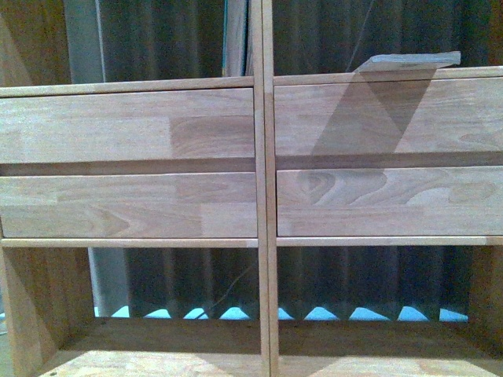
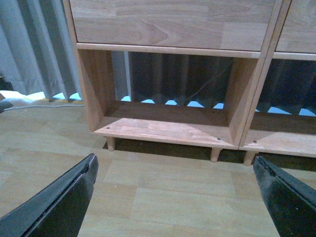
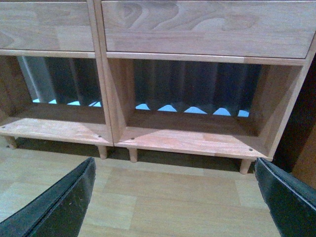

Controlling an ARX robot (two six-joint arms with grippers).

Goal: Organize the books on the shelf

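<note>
The light-wood shelf (image 1: pixel 264 157) fills the front view with its four drawer fronts and two open lower bays. One book (image 1: pixel 409 60) lies flat in the upper right bay, its greyish edge facing me. Another book (image 1: pixel 234 39) stands upright against the centre divider in the upper left bay, showing a pale face and a teal edge. Neither gripper shows in the front view. My left gripper (image 2: pixel 174 163) hangs open over the floor before the shelf's (image 2: pixel 168 132) left lower bay. My right gripper (image 3: pixel 174 163) is open too, empty, before the shelf's (image 3: pixel 187 140) right lower bay.
A grey curtain (image 1: pixel 157 39) hangs behind the shelf. Pale wood floor (image 2: pixel 168 197) runs in front of the short peg legs (image 2: pixel 215 154). A white cable (image 2: pixel 44 103) lies on the floor at the shelf's left. A darker cabinet (image 3: pixel 302 148) stands just right of the shelf.
</note>
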